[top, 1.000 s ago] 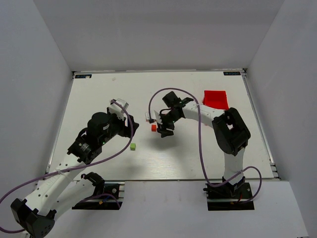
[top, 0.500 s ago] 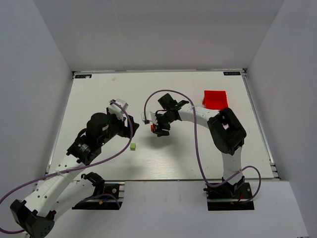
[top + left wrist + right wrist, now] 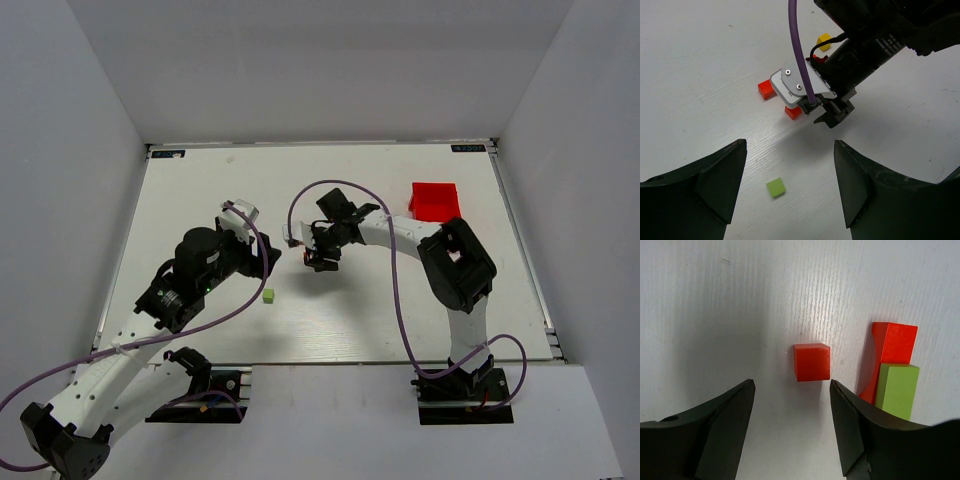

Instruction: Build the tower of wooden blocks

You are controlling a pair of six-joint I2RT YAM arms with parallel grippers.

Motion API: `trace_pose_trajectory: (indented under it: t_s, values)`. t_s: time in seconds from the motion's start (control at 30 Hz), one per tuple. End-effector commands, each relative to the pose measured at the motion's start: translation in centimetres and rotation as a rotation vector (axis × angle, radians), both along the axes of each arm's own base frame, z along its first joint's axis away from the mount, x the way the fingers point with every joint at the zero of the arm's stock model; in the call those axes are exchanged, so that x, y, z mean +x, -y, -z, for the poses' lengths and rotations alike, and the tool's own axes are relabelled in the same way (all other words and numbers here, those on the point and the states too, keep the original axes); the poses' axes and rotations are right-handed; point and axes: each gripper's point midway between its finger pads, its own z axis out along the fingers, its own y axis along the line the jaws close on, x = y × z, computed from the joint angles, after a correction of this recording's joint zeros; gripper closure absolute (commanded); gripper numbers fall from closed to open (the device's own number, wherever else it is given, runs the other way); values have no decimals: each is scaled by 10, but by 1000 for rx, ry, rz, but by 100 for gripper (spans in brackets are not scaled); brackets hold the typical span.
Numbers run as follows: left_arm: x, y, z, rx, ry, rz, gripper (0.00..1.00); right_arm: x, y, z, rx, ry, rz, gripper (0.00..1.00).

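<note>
A small red cube point(image 3: 811, 362) lies on the white table just ahead of my right gripper point(image 3: 790, 385), which is open and empty, jaws to either side of the cube's line. To the cube's right lies a red arched bar point(image 3: 894, 342) with a lime-green block point(image 3: 897, 390) in front of it. My left gripper point(image 3: 790, 146) is open and empty, hovering over a loose green cube point(image 3: 776, 187), which also shows in the top view point(image 3: 268, 295). The left wrist view shows the red cube point(image 3: 793, 112), a red block end point(image 3: 766, 90), a yellow block point(image 3: 825, 40) and the right gripper point(image 3: 832, 117).
A red plastic tray point(image 3: 435, 200) stands at the back right of the table. The right arm's purple cable point(image 3: 800, 55) loops above the blocks. The two grippers point(image 3: 268, 258) point(image 3: 318, 262) are close together at mid-table.
My right gripper has moved left and settled low over the red cube. The left arm and the green cube have barely moved.
</note>
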Motion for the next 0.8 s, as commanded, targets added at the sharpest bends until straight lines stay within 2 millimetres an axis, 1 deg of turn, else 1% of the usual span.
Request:
trace_pose_trajectory:
  t_s: [0.0, 0.33, 0.37, 0.4, 0.67, 0.77]
  values:
    - [-2, -1, -3, -15, 9, 3, 20, 4, -12, -12, 40, 27, 3, 33]
    - [-3, 1, -3, -17, 7, 12, 20, 9, -21, -9, 51, 59, 25, 33]
    - [-3, 0, -3, -10, 12, 14, 20, 10, -18, -8, 42, 52, 31, 33]
    - [-2, 1, -1, -5, 5, 14, 20, 9, -20, -7, 43, 55, 29, 33]
    - [-2, 1, -1, -5, 4, 14, 20, 10, -20, 2, 26, 51, 34, 35]
    - [-2, 1, -1, -5, 4, 14, 20, 12, -19, 4, 21, 51, 39, 38]
